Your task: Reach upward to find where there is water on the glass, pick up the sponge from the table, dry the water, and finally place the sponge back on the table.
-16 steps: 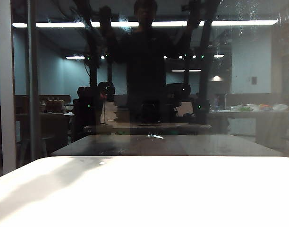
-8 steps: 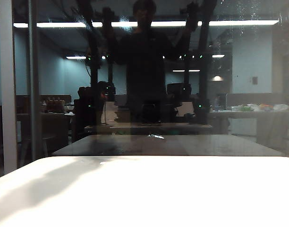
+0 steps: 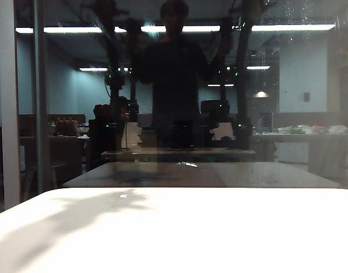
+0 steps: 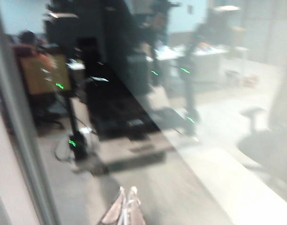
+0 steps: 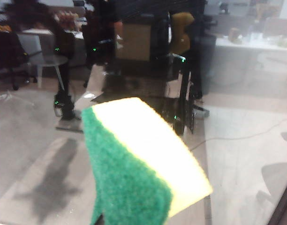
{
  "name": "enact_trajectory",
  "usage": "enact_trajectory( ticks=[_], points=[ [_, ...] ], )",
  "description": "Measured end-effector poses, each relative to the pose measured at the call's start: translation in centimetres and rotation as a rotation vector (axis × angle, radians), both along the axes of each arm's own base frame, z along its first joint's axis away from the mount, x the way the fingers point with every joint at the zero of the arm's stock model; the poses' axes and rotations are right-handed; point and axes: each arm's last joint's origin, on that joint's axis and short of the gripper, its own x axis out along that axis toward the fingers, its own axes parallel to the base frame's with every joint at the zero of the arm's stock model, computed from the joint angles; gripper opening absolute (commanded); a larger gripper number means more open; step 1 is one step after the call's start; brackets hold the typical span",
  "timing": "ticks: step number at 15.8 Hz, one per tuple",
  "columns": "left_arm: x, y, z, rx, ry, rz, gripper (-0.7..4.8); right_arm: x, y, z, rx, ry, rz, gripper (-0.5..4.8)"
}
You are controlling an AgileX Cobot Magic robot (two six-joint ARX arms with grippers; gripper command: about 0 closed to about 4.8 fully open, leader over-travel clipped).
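Observation:
The sponge (image 5: pixel 139 164), yellow foam with a green scouring side, fills the near part of the right wrist view, held up in front of the glass (image 5: pixel 242 140). My right gripper is shut on it; only a dark bit of one finger (image 5: pixel 101 220) shows. My left gripper (image 4: pixel 126 191) is shut and empty, its tips well back from the glass (image 4: pixel 204 117). In the exterior view neither arm shows directly, only dark mirror images high in the glass (image 3: pixel 310 85). Pale speckled water (image 3: pixel 290 10) dots the pane's upper right. The white table (image 3: pixel 174 239) lies below, bare.
A grey vertical frame bar (image 3: pixel 40 102) and a white post (image 3: pixel 7 102) stand at the pane's left. The pane mirrors a dark figure (image 3: pixel 174 68), ceiling light strips and a brownish tabletop (image 3: pixel 202 173). The frame bar (image 4: pixel 21 140) also runs past my left gripper.
The mirrored arms have shifted in the glass. Their shadow on the white table has spread from the left toward the middle.

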Motion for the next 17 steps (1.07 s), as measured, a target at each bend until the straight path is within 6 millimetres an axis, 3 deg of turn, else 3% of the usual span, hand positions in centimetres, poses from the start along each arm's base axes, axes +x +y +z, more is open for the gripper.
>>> enact_trajectory(
  ticks=[7, 10, 12, 17],
  points=[
    [-5.2, -0.1, -7.7, 0.009, 0.089, -0.102, -0.06, -3.4, 0.0, -10.3, 0.013, 0.174, 0.020, -0.05],
    [-6.5, 0.0, -10.7, 0.013, 0.136, -0.135, -0.06, -2.6, 0.3, -16.1, 0.092, 0.290, 0.096, -0.05],
    [-7.4, 0.1, -12.3, 0.011, 0.154, -0.141, -0.06, -2.1, 0.4, -18.9, 0.109, 0.353, 0.101, -0.05],
    [-8.5, 0.3, -14.3, 0.010, 0.192, -0.146, -0.06, 0.3, 0.8, -27.3, 0.125, 0.565, 0.122, -0.05]
  ],
)
